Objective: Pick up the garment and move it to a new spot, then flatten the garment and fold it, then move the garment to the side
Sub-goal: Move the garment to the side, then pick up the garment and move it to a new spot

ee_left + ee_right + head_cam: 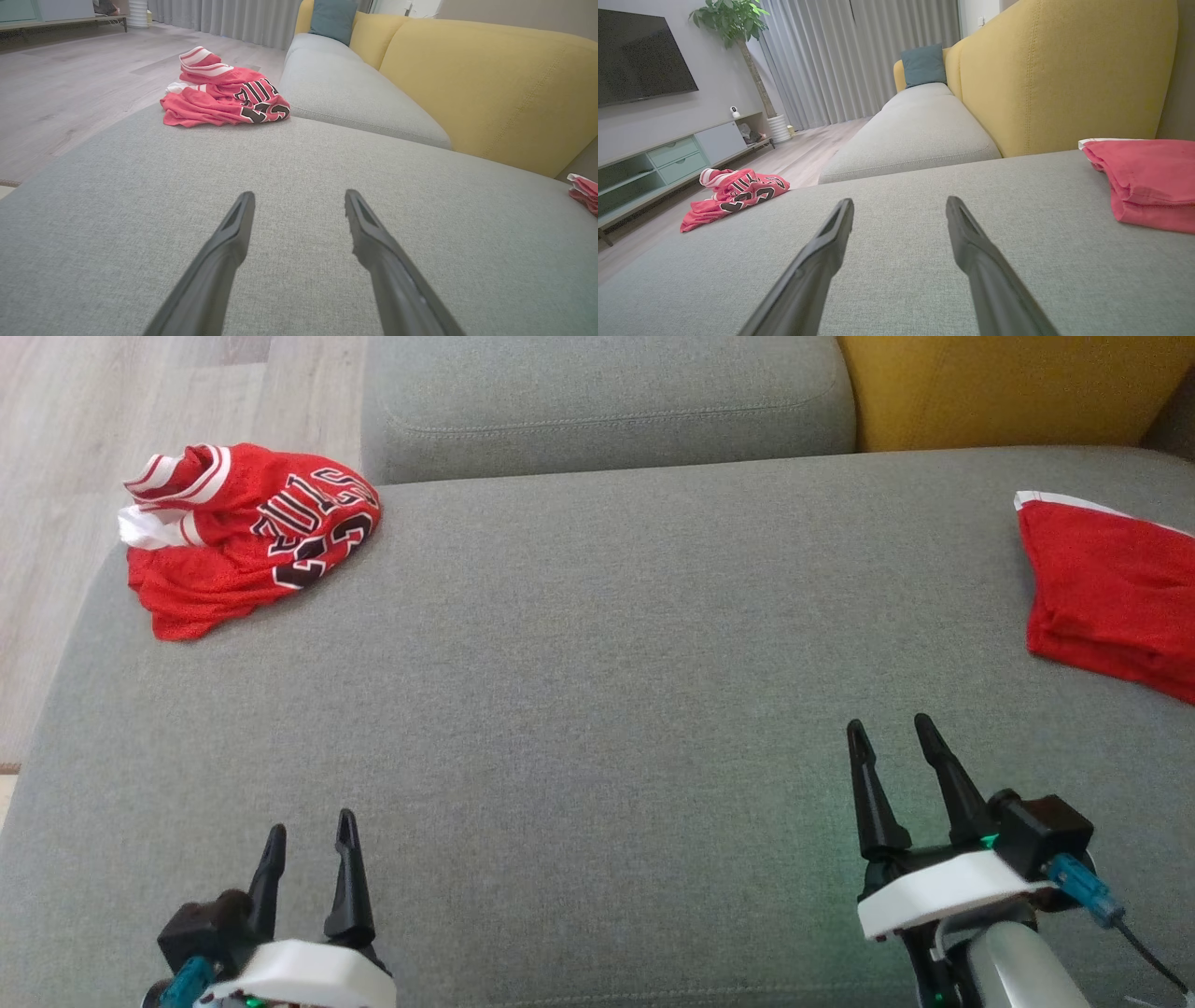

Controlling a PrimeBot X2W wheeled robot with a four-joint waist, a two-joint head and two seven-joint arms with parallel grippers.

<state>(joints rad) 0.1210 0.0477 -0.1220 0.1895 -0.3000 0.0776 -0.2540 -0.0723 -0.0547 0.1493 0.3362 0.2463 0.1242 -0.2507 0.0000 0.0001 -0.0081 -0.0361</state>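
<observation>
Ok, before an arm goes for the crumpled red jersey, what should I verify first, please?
1. Red mesh jersey with black lettering located, at the far left corner of the grey fabric seat: ok.
2. Left gripper jaws open and empty: ok.
3. Right gripper jaws open and empty: ok.
4. Seat between left gripper and jersey free of things: ok.
5. Plain folded red cloth well apart from the jersey, at the right edge: ok.
6. Jersey lying flat: not ok, it is bunched.
</observation>
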